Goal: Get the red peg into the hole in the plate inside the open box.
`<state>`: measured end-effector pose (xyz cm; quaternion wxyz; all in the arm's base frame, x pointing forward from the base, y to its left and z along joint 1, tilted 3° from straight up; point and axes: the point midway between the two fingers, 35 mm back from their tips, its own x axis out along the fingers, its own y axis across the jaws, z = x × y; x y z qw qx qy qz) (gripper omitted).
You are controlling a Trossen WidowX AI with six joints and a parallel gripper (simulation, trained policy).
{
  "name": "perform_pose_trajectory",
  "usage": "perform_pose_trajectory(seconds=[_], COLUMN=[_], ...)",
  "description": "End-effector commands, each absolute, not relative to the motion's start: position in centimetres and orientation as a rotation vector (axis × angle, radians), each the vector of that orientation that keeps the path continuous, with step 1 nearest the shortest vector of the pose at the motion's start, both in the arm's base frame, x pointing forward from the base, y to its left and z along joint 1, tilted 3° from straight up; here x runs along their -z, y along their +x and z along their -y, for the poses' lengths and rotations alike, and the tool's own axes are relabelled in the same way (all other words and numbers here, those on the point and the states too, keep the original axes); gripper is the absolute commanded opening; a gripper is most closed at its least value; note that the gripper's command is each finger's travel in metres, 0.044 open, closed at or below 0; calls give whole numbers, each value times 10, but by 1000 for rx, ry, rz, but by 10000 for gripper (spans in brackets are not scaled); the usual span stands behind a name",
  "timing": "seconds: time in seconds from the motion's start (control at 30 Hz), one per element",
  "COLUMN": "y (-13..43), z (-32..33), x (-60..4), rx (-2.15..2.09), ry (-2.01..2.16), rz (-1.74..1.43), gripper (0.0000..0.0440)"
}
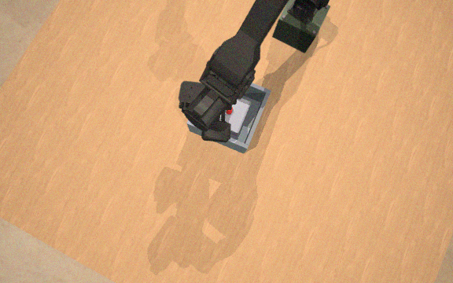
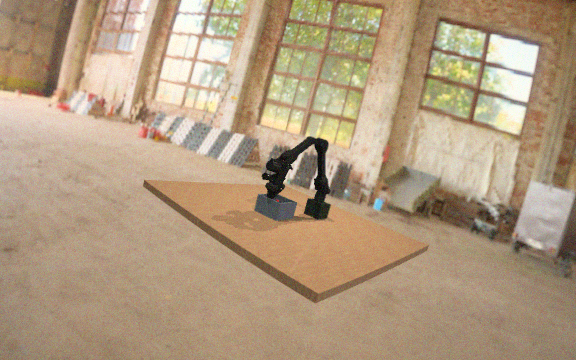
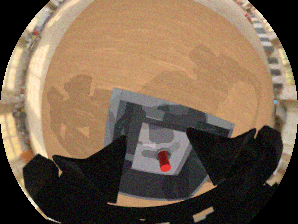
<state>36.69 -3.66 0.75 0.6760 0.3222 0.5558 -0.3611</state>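
Wrist view showed the open tool (image 1: 222, 118) (image 2: 274, 194) (image 3: 157, 135) with the red peg (image 1: 230, 112) (image 2: 277, 200) (image 3: 164, 161) between its spread fingers, untouched, standing at the pale plate (image 1: 241, 118) (image 3: 150, 162) inside the box (image 1: 246, 148) (image 2: 274, 208) (image 3: 172, 107), top view gave only the peg's tip beside the tool, exterior hid the plate, wooden counter (image 1: 329, 157) (image 2: 318, 260) (image 3: 150, 45) below, tall windows behind.

Below my gripper (image 1: 223, 118) (image 2: 273, 196) (image 3: 157, 135), the peg (image 1: 230, 111) (image 3: 164, 161) stood at the plate (image 1: 239, 119) (image 3: 145, 161) inside the open box (image 1: 257, 122) (image 2: 277, 209) (image 3: 220, 121), which sat on the board (image 1: 329, 165) (image 2: 318, 255) (image 3: 150, 40), left of my arm's base (image 1: 295, 37) (image 2: 317, 209) in the exterior view.
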Motion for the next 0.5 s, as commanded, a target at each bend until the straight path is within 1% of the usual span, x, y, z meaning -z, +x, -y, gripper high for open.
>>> perform_pose_trajectory(seconds=[0.0,0.33,0.47], y=[387,413,413], z=[49,83,83], x=[-10,-28,-28], rx=[809,831,831], ry=[732,748,748], rz=[-1190,-1066,-1065], gripper=[440,440,440])
